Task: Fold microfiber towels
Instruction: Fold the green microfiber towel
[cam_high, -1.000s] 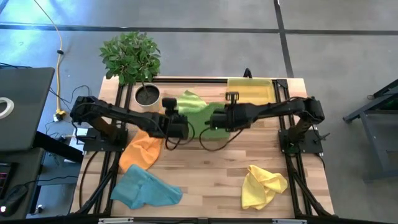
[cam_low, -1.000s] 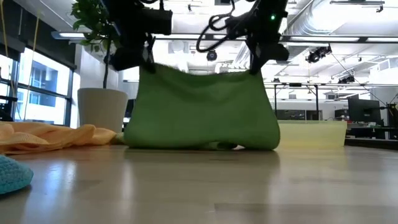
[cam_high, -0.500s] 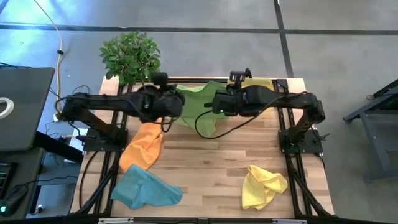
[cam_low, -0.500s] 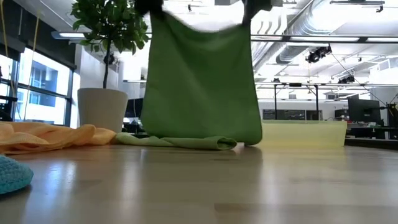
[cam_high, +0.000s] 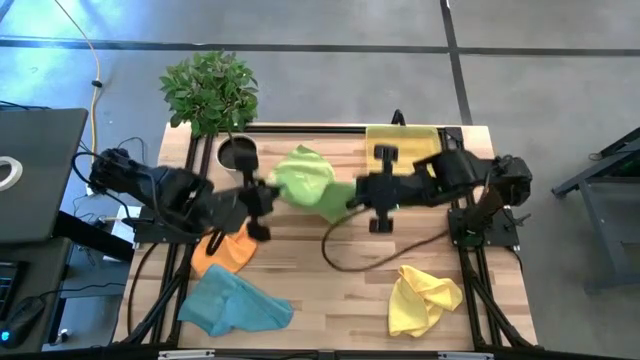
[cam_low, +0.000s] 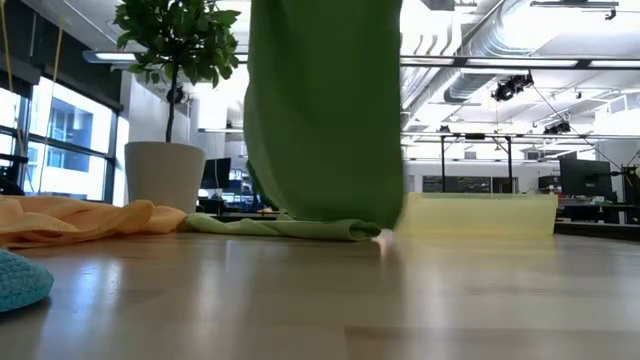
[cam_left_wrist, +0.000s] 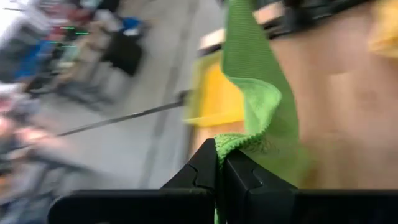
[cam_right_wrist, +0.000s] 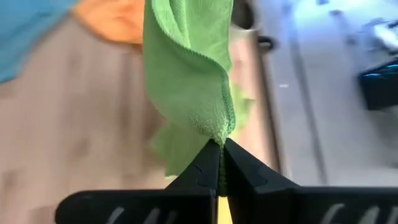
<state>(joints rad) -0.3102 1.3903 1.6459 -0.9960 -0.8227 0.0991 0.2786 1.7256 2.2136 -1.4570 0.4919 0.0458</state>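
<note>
Since a second ago the green towel (cam_high: 305, 180) has gone up from a wide sagging sheet to a narrow hanging one, and both arms have drawn back toward the table's middle.

From above, the left gripper (cam_high: 257, 205) and the right gripper (cam_high: 377, 200) hold it between them so it can hang free; the picture is blurred there.

At table height the cloth (cam_low: 322, 110) hangs straight down, near a second green towel (cam_low: 285, 228) lying flat.

Each wrist view shows its fingers (cam_left_wrist: 217, 171) (cam_right_wrist: 219, 165) pinched shut on a corner.
</note>
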